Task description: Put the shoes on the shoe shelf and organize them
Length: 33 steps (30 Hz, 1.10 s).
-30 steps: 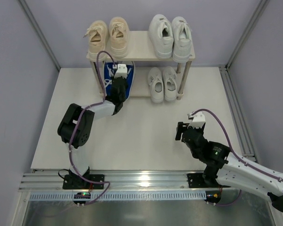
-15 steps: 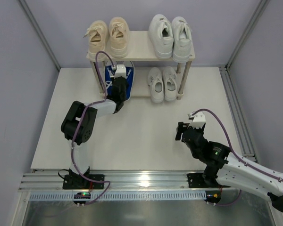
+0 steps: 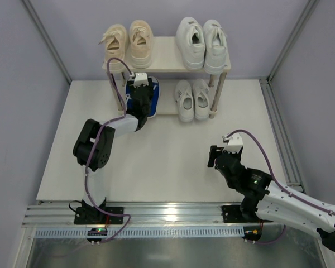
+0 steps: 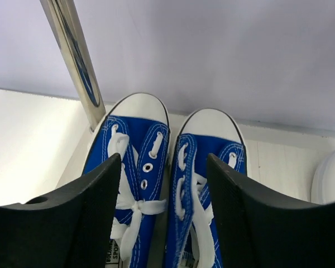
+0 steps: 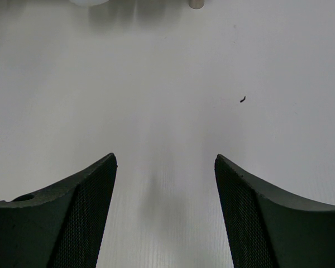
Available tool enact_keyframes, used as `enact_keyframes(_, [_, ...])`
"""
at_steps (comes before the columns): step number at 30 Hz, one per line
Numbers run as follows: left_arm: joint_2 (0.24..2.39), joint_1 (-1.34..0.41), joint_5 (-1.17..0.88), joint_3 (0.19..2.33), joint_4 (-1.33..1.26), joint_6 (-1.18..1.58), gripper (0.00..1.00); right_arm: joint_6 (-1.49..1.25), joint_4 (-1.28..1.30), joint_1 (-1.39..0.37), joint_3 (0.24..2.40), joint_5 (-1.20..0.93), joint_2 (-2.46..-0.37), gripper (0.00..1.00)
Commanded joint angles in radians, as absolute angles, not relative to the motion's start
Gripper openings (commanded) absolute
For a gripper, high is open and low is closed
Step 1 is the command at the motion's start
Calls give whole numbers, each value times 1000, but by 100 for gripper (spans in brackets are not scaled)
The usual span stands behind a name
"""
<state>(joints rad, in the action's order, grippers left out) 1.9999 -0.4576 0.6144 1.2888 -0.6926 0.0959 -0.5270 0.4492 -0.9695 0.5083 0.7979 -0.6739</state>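
Observation:
The pair of small blue shoes with white laces and toes lies side by side, toes toward the back wall, on the left of the shoe shelf's lower board, next to a silver leg. My left gripper hovers over their laces, open, a finger over each shoe. In the top view the left gripper covers most of the blue shoes. Beige shoes and large white shoes stand on the top board. My right gripper is open over bare table.
Smaller white shoes fill the right of the lower board; one toe shows at the left wrist view's right edge. Purple walls and metal frame posts enclose the white table. Only table surface lies under the right gripper.
My left gripper pushed farther in under the shelf's top board with the blue shoes, then opened and let them go. The right arm has stayed still.

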Motion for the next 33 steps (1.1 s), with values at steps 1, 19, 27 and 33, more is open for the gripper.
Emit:
enact_keyframes(1, [1954,-454,653,1310,-790,97,64,-543,430,-974,500,805,-669,73])
enact_keyframes(19, [1657,-497,767,1126,-694,101,82,-551,399,-976,476,788,-646,73])
enact_keyframes(27, [1424,-540,747,1091,-137,393,100,-517,318,-976,475,747,-620,78])
enact_keyframes(33, [1186,-600,490,1011,156,520,100,-500,301,-976,518,700,-595,100])
